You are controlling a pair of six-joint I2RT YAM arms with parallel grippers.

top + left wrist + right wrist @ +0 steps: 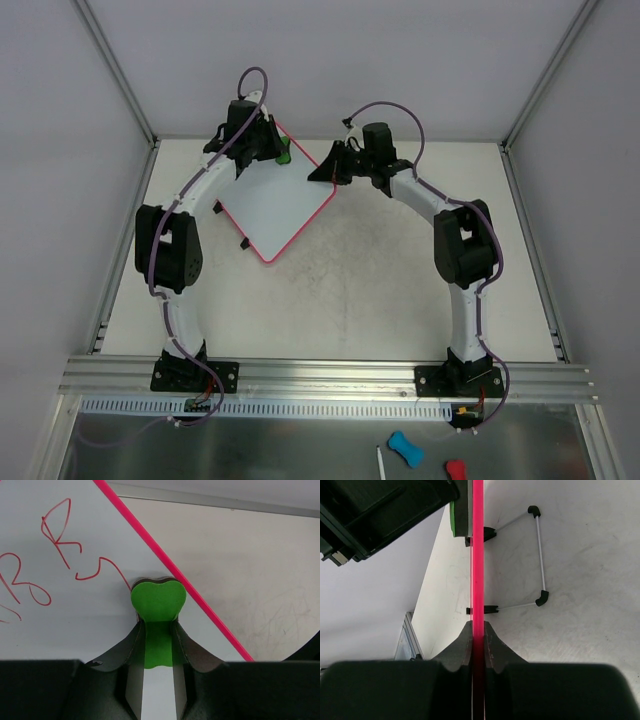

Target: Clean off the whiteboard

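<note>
- The left pincer (158, 626) is clenching the waist of a green foam eraser with a heart-shaped end (158, 600), one finger on each side.
- The eraser is sitting over the flat white whiteboard (75, 610), just inside its thin pink-red rim (200, 605), which is running off toward 5 o'clock.
- Red scribbled pen lines (60, 545) are showing from 9 to 11 o'clock of the eraser, so I'm judging the wiping as barely begun, with most of it left to do.
- The right pincer (477, 626) is clamping the board's rim edge-on, steadying it on the pale table (580, 630).
- A thin white wire stand with black ends (540, 555) is jutting out at 1 o'clock.
- The left-wrist frame is cutting off the board's far side, so I can't tell how many marks remain.
- From above the scribbles are too faint to see.
- I can't tell whether the eraser is pressing on the board.
</note>
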